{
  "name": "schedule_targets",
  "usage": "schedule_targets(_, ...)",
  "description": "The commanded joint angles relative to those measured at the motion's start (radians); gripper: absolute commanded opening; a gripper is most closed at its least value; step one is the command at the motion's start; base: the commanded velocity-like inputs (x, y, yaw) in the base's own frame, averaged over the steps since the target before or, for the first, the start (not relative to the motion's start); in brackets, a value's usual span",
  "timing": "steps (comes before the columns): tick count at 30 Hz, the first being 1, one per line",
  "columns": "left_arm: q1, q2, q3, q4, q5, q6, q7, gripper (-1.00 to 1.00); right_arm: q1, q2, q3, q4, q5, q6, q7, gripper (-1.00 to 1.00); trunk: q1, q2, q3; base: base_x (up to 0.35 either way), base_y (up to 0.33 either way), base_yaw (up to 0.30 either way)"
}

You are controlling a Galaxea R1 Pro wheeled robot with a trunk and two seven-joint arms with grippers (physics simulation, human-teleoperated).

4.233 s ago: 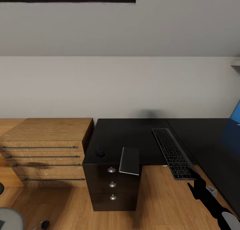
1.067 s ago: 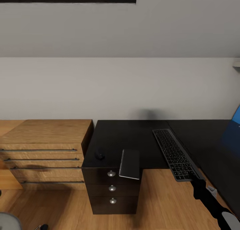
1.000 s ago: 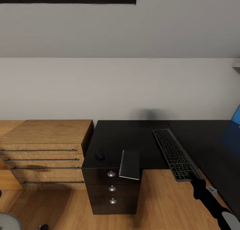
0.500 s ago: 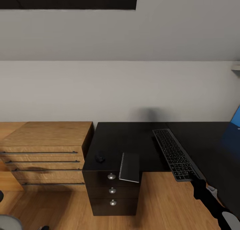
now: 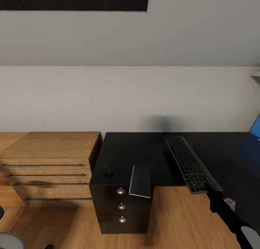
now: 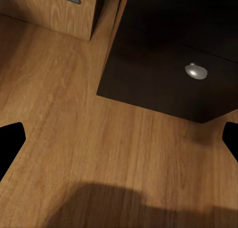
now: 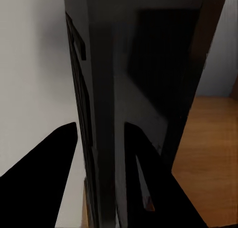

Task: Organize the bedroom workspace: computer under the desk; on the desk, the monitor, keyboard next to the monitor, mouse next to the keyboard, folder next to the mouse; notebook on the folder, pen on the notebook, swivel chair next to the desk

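The black-topped desk stands against the wall, with its drawers below. My right gripper is shut on the near end of the silver-grey keyboard, which hangs tilted just over the desk's inner corner. In the right wrist view the keyboard runs edge-on between my fingers. A dark notebook lies at the desk's front edge, overhanging the drawers. The small black mouse sits to its left. My left gripper is open, low over the floor near a drawer knob. Monitor, computer, folder and pen are out of view.
A light wooden drawer unit stands against the desk's left side. The blue back panel shows at the far right. A grey edge of the swivel chair is at the bottom left corner. Wooden floor lies open under the desk's inner corner.
The keyboard's far end has risen slightly and my right gripper has shifted a little right with it. The head view tilted up a bit over the last second.
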Motion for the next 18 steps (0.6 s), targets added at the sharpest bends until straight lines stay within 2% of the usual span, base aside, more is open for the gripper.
schedule_targets(1, -0.001, -0.001, 0.007, 0.000, 0.003, 0.000, -0.010, 1.00, -0.001, -0.001, -0.002, -0.005, -0.003, 0.009, -0.001, -1.00, 0.000, -0.001, -0.001, 0.000, 0.000, 0.000)
schedule_targets(12, -0.001, -0.001, 0.007, 0.000, 0.003, 0.000, -0.010, 1.00, -0.001, -0.005, -0.007, -0.023, -0.002, 0.032, 0.007, -1.00, 0.000, -0.001, -0.001, 0.000, 0.000, 0.000)
schedule_targets(18, -0.001, -0.002, 0.007, 0.000, 0.003, 0.000, -0.010, 1.00, 0.001, -0.006, -0.008, -0.023, 0.004, 0.033, 0.039, -1.00, 0.000, -0.001, -0.001, 0.000, 0.000, 0.000)
